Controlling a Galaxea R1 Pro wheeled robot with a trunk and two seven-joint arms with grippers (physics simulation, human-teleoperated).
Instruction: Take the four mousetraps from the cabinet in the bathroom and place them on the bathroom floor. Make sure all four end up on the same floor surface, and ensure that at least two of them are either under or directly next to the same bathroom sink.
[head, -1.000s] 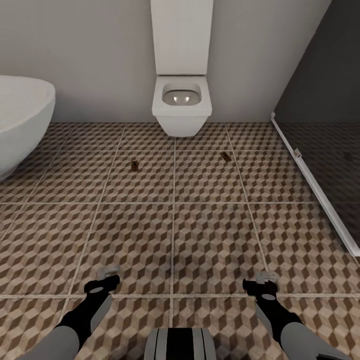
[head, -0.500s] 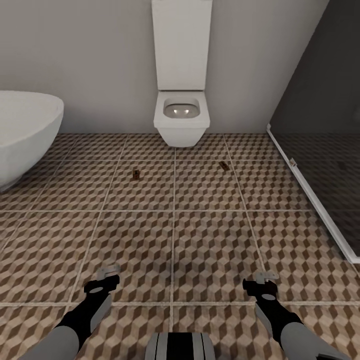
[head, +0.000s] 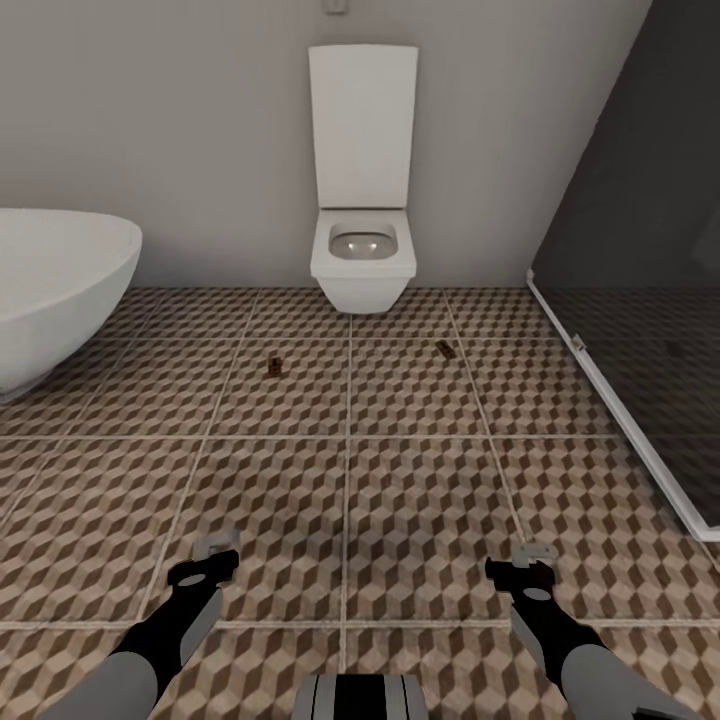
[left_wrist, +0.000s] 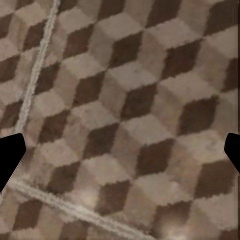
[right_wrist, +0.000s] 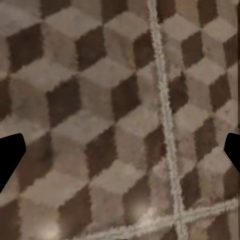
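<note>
Two mousetraps lie on the bathroom floor (head: 420, 500) in front of the toilet: one mousetrap (head: 274, 366) to the left and the other mousetrap (head: 444, 349) to the right. Both are tiny dark brown boards, the left one well inside a tile, the right one close to a tile's corner. My left gripper (head: 214, 552) and right gripper (head: 532, 556) hang low over the tiles near me, well short of the traps. In the wrist views the left gripper (left_wrist: 120, 155) and right gripper (right_wrist: 120, 155) are open, with only cube-patterned tile between the dark fingertips (left_wrist: 10, 155). The cabinet and sink are out of view.
A white square toilet (head: 363, 255) hangs on the grey back wall. The oval white bathtub (head: 55, 290) is at the left. A dark glass shower screen with a white base rail (head: 620, 400) runs along the right.
The whole picture has shifted: the camera has drawn back, so the toilet, tub and both mousetraps look farther off and more wall shows. Both arms hold the same pose.
</note>
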